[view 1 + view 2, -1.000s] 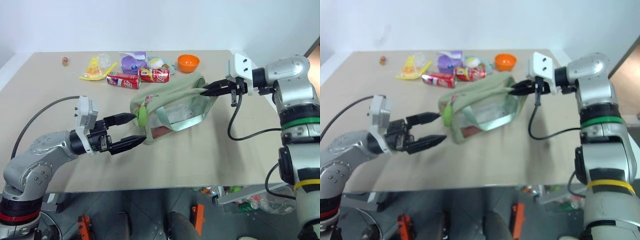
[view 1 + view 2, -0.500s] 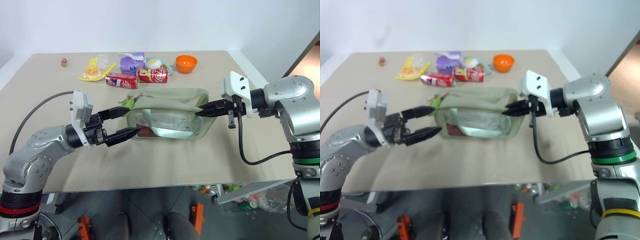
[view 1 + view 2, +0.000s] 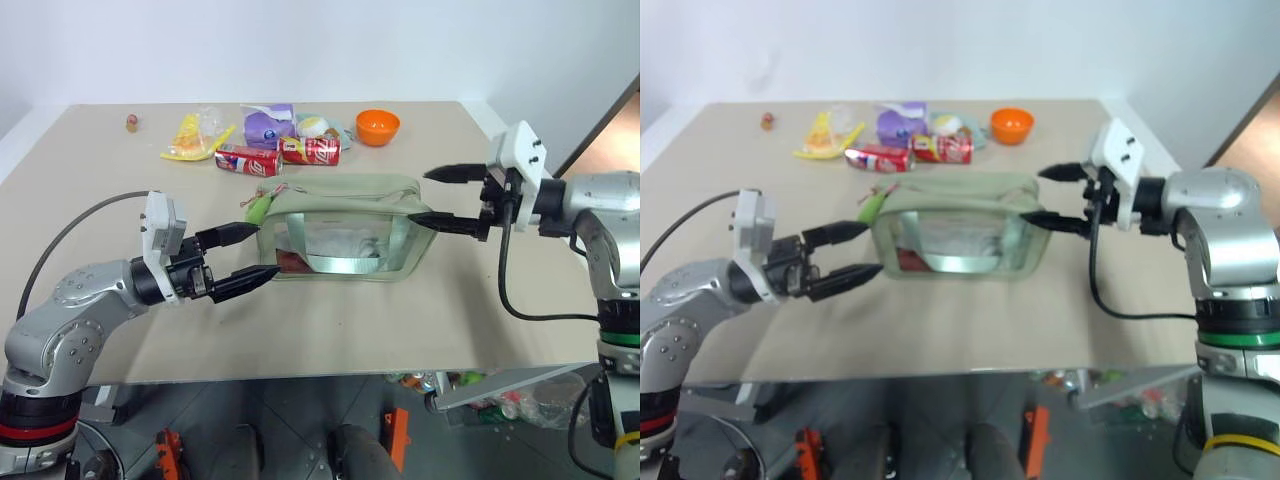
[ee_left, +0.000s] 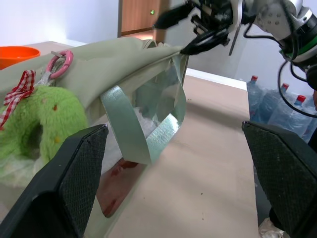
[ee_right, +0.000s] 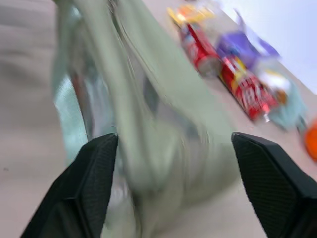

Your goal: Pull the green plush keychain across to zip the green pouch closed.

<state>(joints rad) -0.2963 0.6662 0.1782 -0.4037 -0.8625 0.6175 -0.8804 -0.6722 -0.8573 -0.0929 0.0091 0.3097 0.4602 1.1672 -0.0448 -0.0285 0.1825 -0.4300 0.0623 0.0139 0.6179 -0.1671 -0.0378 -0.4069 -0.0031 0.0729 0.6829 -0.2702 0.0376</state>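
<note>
Right claw (image 3: 447, 196) jaws apart at right end of pale sage-green fabric pouch (image 3: 345, 228), frame centre on tabletop (image 3: 400, 310). Left claw (image 3: 252, 252) apart beside lime-green fuzzy ring keychain (image 3: 259, 207). Step: pre-grasp. Next: left clamps keychain, right steadies pouch.

Both arms are silver-grey metal with rounded joints and small screws. Each end effector, left (image 3: 242, 258) and right (image 3: 440, 198), has two black pointed fingers and a white camera block. A black cable runs along each arm.
</note>
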